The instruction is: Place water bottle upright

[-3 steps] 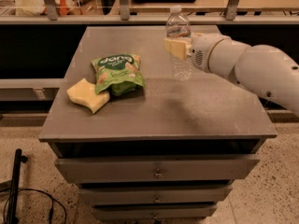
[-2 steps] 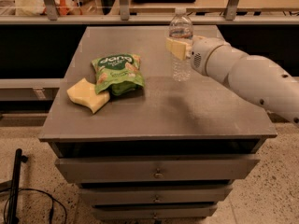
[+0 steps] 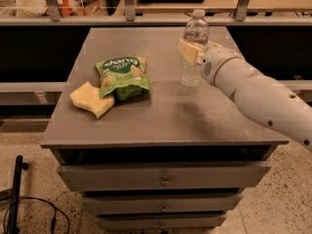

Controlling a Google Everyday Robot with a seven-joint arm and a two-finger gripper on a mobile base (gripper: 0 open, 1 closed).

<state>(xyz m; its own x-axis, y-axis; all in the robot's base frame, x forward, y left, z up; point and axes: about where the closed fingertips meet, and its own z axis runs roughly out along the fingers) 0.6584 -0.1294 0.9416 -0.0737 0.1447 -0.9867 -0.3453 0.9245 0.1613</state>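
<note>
The water bottle (image 3: 190, 71) is a clear ribbed bottle with a white cap. It stands upright at the back right of the grey table (image 3: 161, 116), its base at or just above the top. My gripper (image 3: 196, 50) comes in from the right on a white arm. It is shut around the bottle's upper body, with one cream finger (image 3: 186, 51) in front of the bottle and the other behind it.
A green snack bag (image 3: 122, 75) lies left of centre on the table, with a yellow sponge (image 3: 91, 99) against its lower left corner. Drawers run below the table's front edge. A counter with railings stands behind the table.
The arm and the held bottle have shifted slightly to the right. The bottle stays upright. The bag and sponge have not moved.
</note>
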